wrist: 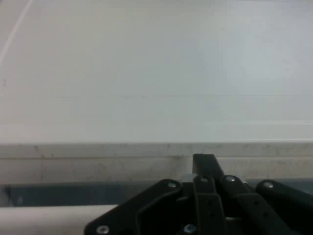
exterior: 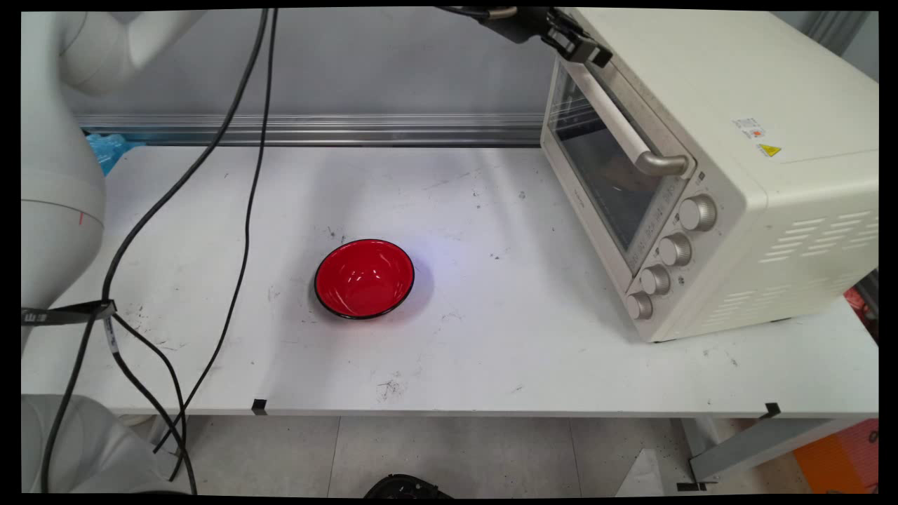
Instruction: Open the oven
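Note:
My gripper (exterior: 591, 52) is at the top of the main view, at the upper front edge of a cream toaster oven (exterior: 744, 161), just above its door. In the hand view the fingers (wrist: 205, 164) stand together, shut with nothing between them, their tips at the oven's top front edge (wrist: 146, 149). The oven's flat top (wrist: 156, 73) fills the view beyond. The glass door (exterior: 603, 168) looks closed, and its pale bar handle (exterior: 621, 123) runs just below the gripper. A red bowl (exterior: 363, 278) with a black rim sits empty in the middle of the table.
The oven stands at the table's right side, with several knobs (exterior: 673, 249) down its front. Black cables (exterior: 245, 210) hang over the left half of the white table (exterior: 491, 337). A metal rail (exterior: 316, 130) runs along the back wall.

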You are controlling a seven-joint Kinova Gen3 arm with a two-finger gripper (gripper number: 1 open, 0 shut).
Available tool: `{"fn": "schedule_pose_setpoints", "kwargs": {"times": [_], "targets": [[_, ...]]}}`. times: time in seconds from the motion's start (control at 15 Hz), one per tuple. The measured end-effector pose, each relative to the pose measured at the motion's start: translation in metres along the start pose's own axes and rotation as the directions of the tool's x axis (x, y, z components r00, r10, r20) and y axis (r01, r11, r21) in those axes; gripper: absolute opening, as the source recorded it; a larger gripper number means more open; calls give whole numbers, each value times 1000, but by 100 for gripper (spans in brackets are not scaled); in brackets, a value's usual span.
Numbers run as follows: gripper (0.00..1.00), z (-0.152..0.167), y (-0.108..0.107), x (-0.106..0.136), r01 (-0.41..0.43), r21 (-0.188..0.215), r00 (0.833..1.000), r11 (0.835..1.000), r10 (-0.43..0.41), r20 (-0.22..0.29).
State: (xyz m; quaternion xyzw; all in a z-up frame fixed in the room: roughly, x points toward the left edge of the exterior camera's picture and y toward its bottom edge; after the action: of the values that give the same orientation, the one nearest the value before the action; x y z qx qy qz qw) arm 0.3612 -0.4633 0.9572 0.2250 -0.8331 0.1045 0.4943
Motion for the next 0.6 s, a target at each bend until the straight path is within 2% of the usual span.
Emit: {"fn": "schedule_pose_setpoints", "kwargs": {"times": [0.6], "targets": [[0, 19, 0, -8, 3, -12, 1000, 1000, -3, 14]]}}
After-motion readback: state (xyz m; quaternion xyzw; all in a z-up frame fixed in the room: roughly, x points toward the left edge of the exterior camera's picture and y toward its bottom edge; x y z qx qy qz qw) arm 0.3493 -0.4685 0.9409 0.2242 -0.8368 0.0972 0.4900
